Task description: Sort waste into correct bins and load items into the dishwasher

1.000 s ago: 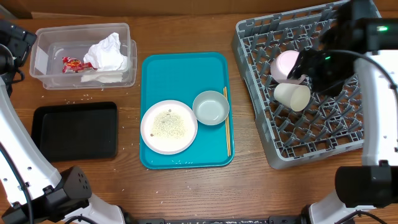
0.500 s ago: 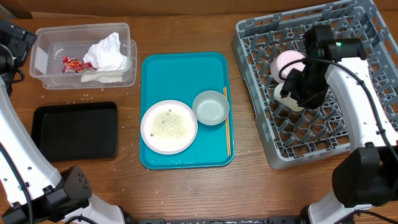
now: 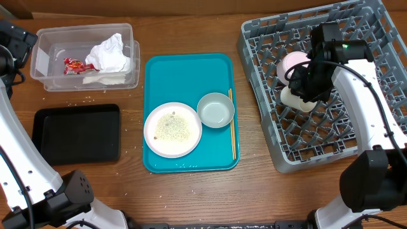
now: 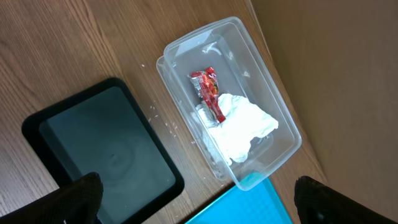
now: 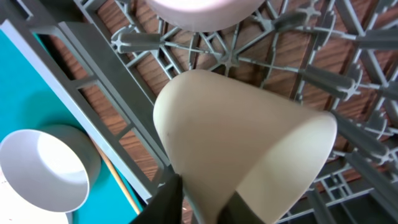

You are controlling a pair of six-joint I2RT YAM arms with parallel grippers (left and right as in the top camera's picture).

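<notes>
The right tool (image 5: 199, 202) is at the small white cup (image 5: 242, 149), which lies on its side among the pegs of the dish rack (image 3: 331, 137) at the right end of the desk, just beside the pale-pink bowl (image 3: 292, 65). Its fingers (image 5: 168, 198) stand close together with the cup's wall near the rim between them, so it reads as pinching the cup. The step in hand looks like seating that cup properly. To do it well, I would keep a firm pinch on the wall and raise the cup clear of the pegs before turning it. Then I would set it mouth down in a free cell, keeping off the pink bowl. A thin slanted wall can slip from a narrow pinch, so a slow turn is wise.

The left tool (image 4: 199, 202) hangs wide open, holding nothing, over the desk's far left corner.

Only the right wrist view shows the pinch; in the overhead view the arm covers the fingers and only part of the cup shows. Only the overhead gives the layout. The teal tray (image 3: 187, 76) sits mid-desk and carries the white plate (image 3: 151, 141) strewn with rice grains (image 3: 172, 127), the grey-green bowl (image 3: 215, 109) and the chopsticks (image 3: 233, 130). The left wrist view gives the closest look at the clear tub (image 4: 186, 46), with the snack wrapper (image 4: 208, 90) lying against the napkins (image 4: 242, 127). It also shows the black tray (image 4: 106, 146) beside the tub, with nothing on it that I can see.
</notes>
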